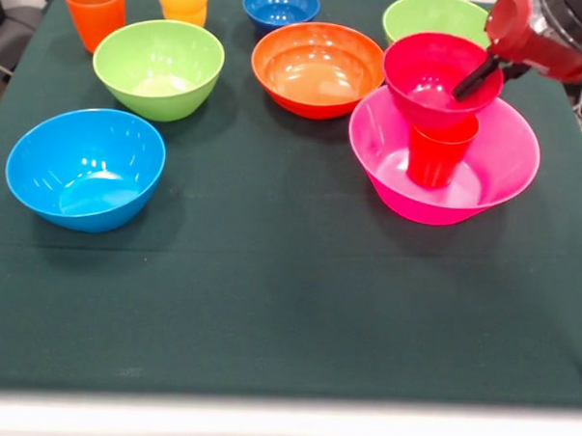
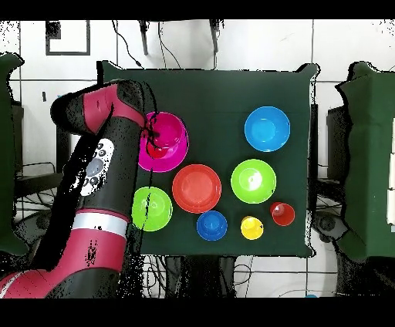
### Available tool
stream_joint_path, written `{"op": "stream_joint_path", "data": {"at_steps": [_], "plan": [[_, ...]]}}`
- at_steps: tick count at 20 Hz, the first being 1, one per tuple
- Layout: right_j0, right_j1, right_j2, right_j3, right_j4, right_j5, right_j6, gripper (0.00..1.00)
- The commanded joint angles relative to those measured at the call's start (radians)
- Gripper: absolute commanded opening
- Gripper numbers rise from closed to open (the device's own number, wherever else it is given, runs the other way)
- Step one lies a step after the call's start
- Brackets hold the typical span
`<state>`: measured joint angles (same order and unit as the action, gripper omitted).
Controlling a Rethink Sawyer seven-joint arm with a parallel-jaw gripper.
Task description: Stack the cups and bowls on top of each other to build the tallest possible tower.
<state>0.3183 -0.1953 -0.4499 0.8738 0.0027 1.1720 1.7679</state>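
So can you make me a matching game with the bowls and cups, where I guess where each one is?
Things:
1. crimson bowl
2. red cup
3. light blue bowl
4. orange cup

Places:
A. alone at the table's left side in the front view
B. held in the gripper
C. at the far left corner in the front view
D. standing inside the pink bowl

Pairs: 1-B, 2-D, 3-A, 4-C
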Motion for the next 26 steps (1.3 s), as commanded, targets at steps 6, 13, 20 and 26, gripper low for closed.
{"op": "stream_joint_path", "data": {"at_steps": [6, 13, 20, 26], "plan": [[0.014, -0.094, 0.076, 0.177, 0.043, -0.006, 0.193, 0.00], [0.013, -0.140, 0.095, 0.282, 0.047, -0.089, 0.183, 0.00], [0.026, -0.151, 0.107, 0.341, 0.059, -0.143, 0.202, 0.00], [0.047, -0.113, 0.097, 0.307, 0.064, -0.140, 0.232, 0.00]]}}
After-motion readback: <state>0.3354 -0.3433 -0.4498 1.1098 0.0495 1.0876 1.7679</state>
